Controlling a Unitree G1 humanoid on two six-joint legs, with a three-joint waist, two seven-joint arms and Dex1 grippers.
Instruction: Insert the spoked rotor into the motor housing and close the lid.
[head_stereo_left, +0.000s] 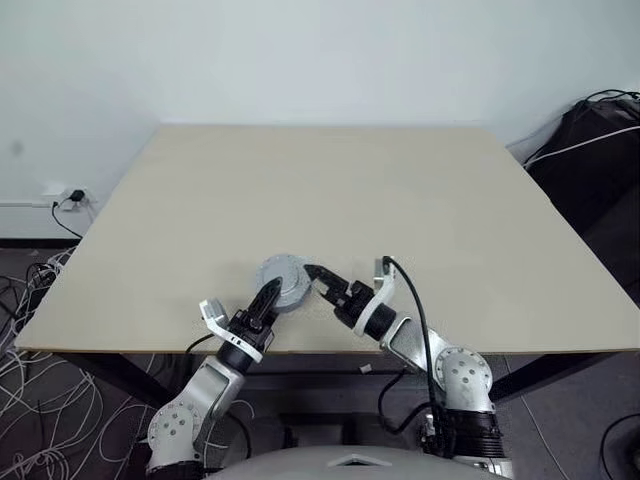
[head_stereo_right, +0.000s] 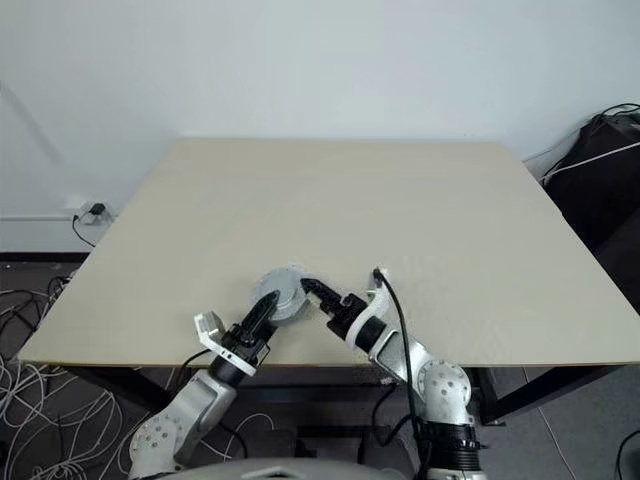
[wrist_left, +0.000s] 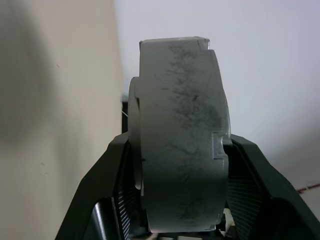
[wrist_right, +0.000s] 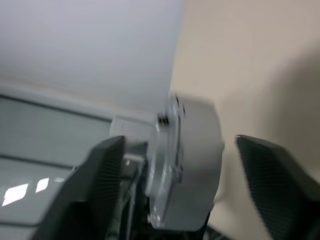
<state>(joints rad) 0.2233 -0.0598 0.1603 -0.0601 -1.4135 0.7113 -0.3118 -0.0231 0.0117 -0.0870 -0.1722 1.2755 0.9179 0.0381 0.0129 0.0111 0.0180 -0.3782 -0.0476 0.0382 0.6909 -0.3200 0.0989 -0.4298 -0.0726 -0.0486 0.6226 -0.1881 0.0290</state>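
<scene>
One lid (head_stereo_left: 281, 282), seemingly closed

Left gripper (head_stereo_left: 268, 297) jaws clamped on load; right gripper (head_stereo_left: 318, 279) jaws spread wide, arms converging.

Two arms of silver-grey metal segments with round joint housings; black wrist sections ringed by white collars. Left gripper (head_stereo_left: 268, 300) and right gripper (head_stereo_left: 322, 281) each bear two black, tapered fingers with ribbed inner pads (wrist_left: 239, 192). A black cable (head_stereo_left: 421, 325) loops along the right forearm
</scene>
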